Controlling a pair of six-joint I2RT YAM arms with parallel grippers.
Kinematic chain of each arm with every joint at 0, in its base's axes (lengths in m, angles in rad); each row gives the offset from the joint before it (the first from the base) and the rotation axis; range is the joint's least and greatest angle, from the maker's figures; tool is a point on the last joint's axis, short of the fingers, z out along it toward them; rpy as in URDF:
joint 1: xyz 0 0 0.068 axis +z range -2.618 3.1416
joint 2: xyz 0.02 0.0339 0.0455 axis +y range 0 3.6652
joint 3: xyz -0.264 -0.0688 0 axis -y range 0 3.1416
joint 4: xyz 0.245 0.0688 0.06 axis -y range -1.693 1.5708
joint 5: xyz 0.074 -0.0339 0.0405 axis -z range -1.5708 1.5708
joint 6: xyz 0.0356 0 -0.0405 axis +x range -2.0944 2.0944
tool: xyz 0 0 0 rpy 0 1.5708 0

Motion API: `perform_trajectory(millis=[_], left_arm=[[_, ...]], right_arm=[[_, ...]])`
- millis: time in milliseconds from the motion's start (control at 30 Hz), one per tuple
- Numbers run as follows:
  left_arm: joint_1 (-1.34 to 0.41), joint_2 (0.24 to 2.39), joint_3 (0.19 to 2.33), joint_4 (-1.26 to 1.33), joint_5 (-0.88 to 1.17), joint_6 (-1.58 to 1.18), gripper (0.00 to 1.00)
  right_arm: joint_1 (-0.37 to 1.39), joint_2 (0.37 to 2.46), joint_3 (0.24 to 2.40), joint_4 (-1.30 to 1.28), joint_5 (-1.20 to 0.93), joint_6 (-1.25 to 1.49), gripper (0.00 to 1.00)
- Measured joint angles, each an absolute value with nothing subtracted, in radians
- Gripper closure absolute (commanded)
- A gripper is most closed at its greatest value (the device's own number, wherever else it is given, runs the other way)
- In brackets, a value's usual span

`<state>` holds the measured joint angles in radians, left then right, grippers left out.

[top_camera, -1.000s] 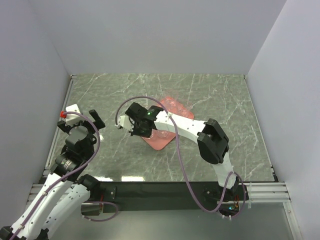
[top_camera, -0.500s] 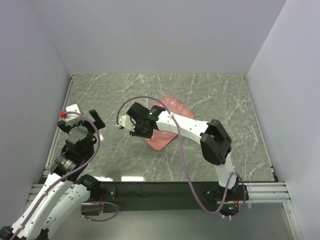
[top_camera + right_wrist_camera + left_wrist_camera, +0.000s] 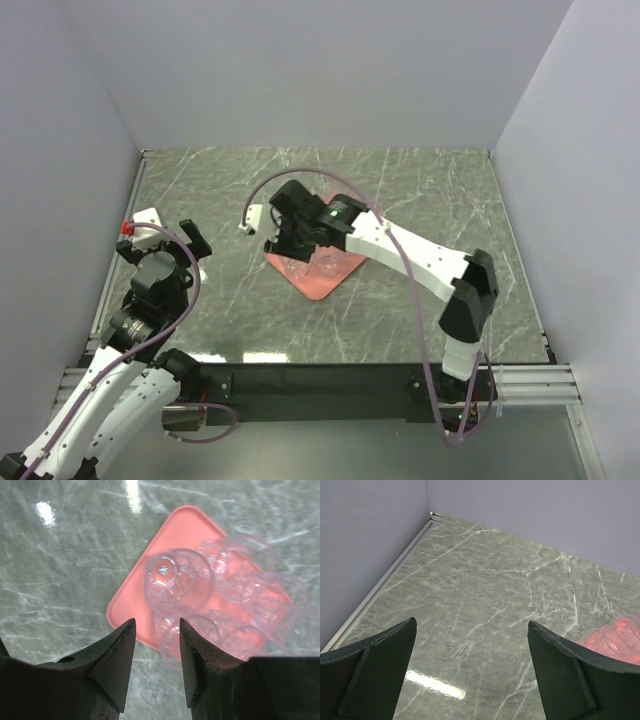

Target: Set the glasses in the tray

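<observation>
The salmon-pink tray [image 3: 318, 287] lies on the marble table, turned diamond-wise. Two clear glasses [image 3: 297, 267] show at its near-left corner; the right arm covers the rest. In the right wrist view the tray [image 3: 170, 535] carries several glasses; one [image 3: 177, 577] stands nearest its bare corner and others [image 3: 240, 565] crowd beside it. My right gripper [image 3: 292, 243] hovers over that corner, open [image 3: 157, 625], gripping nothing, with a glass [image 3: 172, 640] on the tray below the gap. My left gripper [image 3: 158, 238] is far left, wide open [image 3: 472, 625] and empty.
Grey walls enclose the table on three sides, and a metal rail [image 3: 385, 580] runs along its left edge. The tray with its glasses [image 3: 620, 635] shows at the right edge of the left wrist view. A purple cable [image 3: 300, 190] arcs over the right arm.
My right gripper has gone from shut to open and the arm has stretched back and to the right, uncovering two glasses on the tray's near-left corner. The left arm has not moved.
</observation>
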<state>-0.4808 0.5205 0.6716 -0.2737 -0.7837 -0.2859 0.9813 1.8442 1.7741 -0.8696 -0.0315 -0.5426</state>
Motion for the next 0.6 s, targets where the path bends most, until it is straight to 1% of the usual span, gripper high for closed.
perform_trajectory(millis=[133, 200, 300, 400, 433, 467, 500, 600], left_arm=[[-0.48, 0.521, 0.672, -0.273, -0.77, -0.286, 0.01], [-0.479, 0.521, 0.672, -0.273, -0.757, -0.286, 0.0], [-0.479, 0.523, 0.672, -0.271, -0.744, -0.286, 0.01], [-0.477, 0.532, 0.672, -0.267, -0.725, -0.286, 0.01], [-0.476, 0.537, 0.672, -0.267, -0.719, -0.286, 0.01], [-0.476, 0.541, 0.672, -0.267, -0.714, -0.286, 0.01], [-0.474, 0.546, 0.672, -0.267, -0.706, -0.286, 0.01], [-0.474, 0.559, 0.672, -0.267, -0.693, -0.286, 0.01]], right_arm=[[0.93, 1.736, 1.738, -0.867, -0.027, -0.544, 0.51], [0.867, 1.681, 1.704, -0.857, -0.031, -0.543, 0.5], [0.746, 1.586, 1.625, -0.837, -0.056, -0.534, 0.46], [0.598, 1.463, 1.506, -0.796, -0.107, -0.512, 0.35], [0.556, 1.424, 1.466, -0.779, -0.124, -0.505, 0.27], [0.508, 1.373, 1.419, -0.766, -0.142, -0.492, 0.22], [0.462, 1.321, 1.372, -0.746, -0.158, -0.483, 0.13], [0.343, 1.151, 1.211, -0.654, -0.18, -0.432, 0.0]])
